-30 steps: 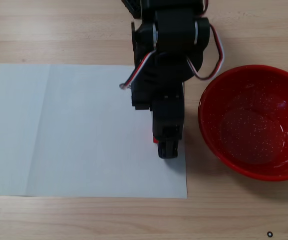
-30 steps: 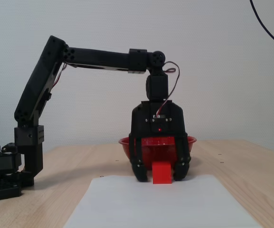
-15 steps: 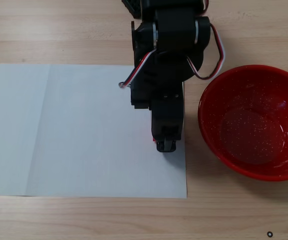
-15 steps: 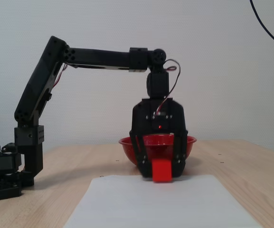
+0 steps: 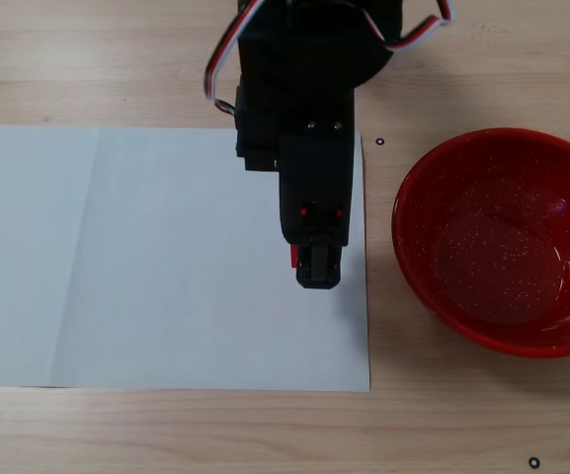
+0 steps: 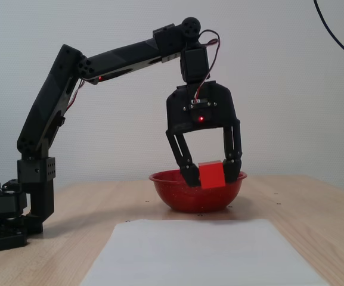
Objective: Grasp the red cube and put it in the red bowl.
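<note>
Gripper (image 6: pixel 211 175) jaws are clamping the red cube (image 6: pixel 211 176) from two opposite sides, holding it clear of the table, as the side-on fixed view is showing. From above, the black arm (image 5: pixel 304 99) is hiding nearly all of the cube; only a red sliver (image 5: pixel 293 256) is peeking out beside the fingers, above the right part of the white paper sheet (image 5: pixel 146 267).

The red bowl (image 5: pixel 413 257) is sitting on the wooden table (image 5: pixel 117 59) just right of the sheet's edge in the top-down fixed view, empty, its speckled inside glinting. In the side-on view its rim (image 6: pixel 163 178) is appearing behind the cube, though the cube is not over it yet.

The cube is looking light, rigid and matte, so it probably is not slipping or deforming under a flat-faced pinch; the present hold on opposite faces seems sound. A glossy bowl may let it bounce or slide on landing.

The tabletop is pale wood grain, with a plain white wall behind and a dark cable (image 6: pixel 338 36) hanging at the upper right.
</note>
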`<control>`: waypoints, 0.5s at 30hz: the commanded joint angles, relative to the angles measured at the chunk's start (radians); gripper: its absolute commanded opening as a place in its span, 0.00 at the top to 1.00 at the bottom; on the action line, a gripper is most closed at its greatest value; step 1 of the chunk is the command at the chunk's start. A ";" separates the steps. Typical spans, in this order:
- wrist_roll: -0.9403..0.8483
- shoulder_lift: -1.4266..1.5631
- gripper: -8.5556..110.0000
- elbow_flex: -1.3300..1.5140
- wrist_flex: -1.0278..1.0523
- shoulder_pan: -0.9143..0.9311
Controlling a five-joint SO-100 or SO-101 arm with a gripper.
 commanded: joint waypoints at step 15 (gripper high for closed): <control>0.043 0.130 0.93 -0.276 -0.058 0.238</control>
